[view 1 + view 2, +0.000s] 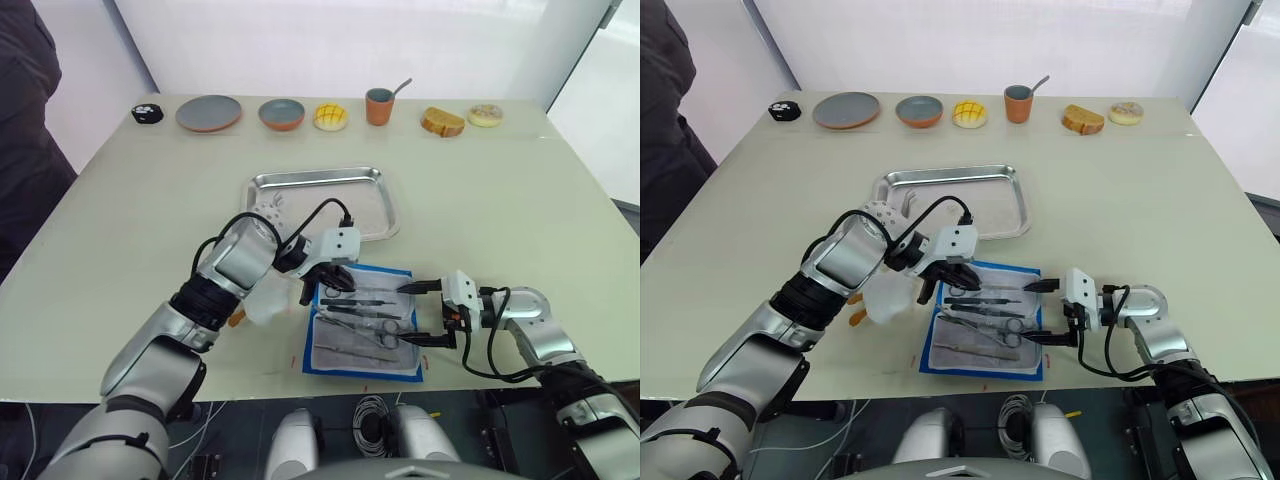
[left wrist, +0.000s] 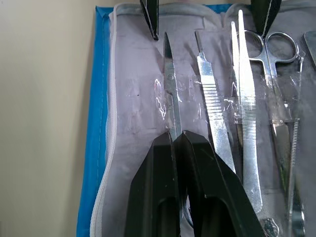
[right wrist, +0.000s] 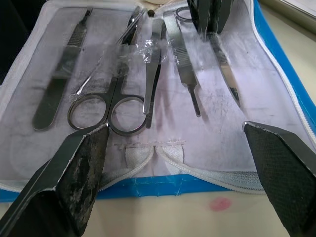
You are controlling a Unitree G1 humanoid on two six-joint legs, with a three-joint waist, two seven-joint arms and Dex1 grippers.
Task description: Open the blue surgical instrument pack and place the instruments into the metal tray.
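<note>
The blue surgical instrument pack (image 1: 412, 370) lies open near the table's front edge, its whitish inner face up. Several silver instruments (image 1: 358, 322) lie side by side in it: ring-handled scissors (image 3: 106, 104), tweezers (image 2: 245, 103), and a ribbed flat handle (image 2: 211, 94). My left gripper (image 2: 174, 136) is down over the pack's far-left part, shut on a slim pointed instrument (image 2: 168, 74) that still lies on the pack. At the pack's right edge my right gripper (image 1: 409, 315) stands open, holding nothing. The metal tray (image 1: 318, 179) sits just beyond the pack with a silver instrument in its left part.
A white fluffy toy (image 1: 886, 296) with orange feet lies under my left forearm, beside the pack. Along the far edge stand a black object (image 1: 147, 113), a grey plate (image 1: 209, 113), a bowl (image 1: 281, 114), a bun (image 1: 330, 117), a cup with spoon (image 1: 379, 105), bread (image 1: 442, 121) and a doughnut (image 1: 485, 115). A person in dark clothes (image 1: 25, 120) stands far left.
</note>
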